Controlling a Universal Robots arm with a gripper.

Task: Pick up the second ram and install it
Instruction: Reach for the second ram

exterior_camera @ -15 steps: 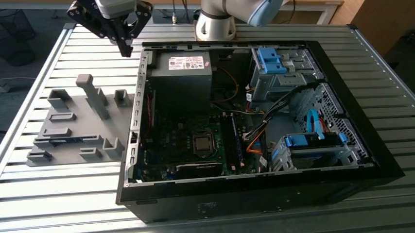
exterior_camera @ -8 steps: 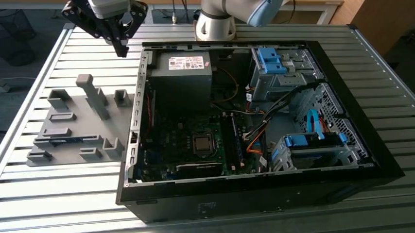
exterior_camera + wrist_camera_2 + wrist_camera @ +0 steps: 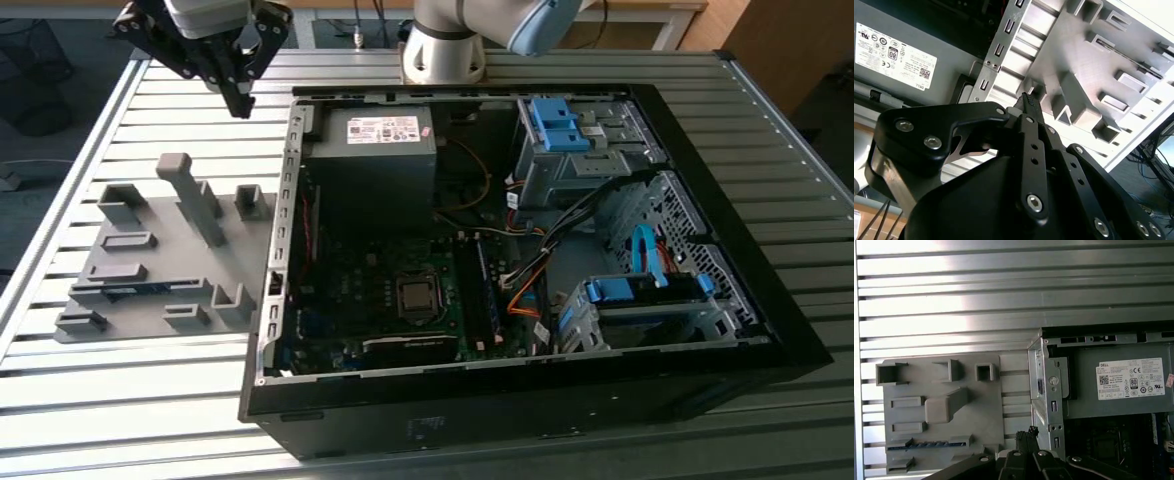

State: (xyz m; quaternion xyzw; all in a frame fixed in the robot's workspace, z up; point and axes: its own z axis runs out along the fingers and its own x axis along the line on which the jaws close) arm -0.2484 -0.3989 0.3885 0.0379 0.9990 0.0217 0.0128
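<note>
While near case wall (image 3: 283, 200), hand (image 3: 242, 103) aloft.

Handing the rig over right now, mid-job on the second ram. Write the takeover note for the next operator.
Tool: shut, empty, above the table by the case corner near the power supply.
Ram: lies in its slot on the grey holder, at the exterior view's left of the case, apart from the tool.
Done: nothing yet; ram not gripped.
Left: the pick-up and the install.
</note>
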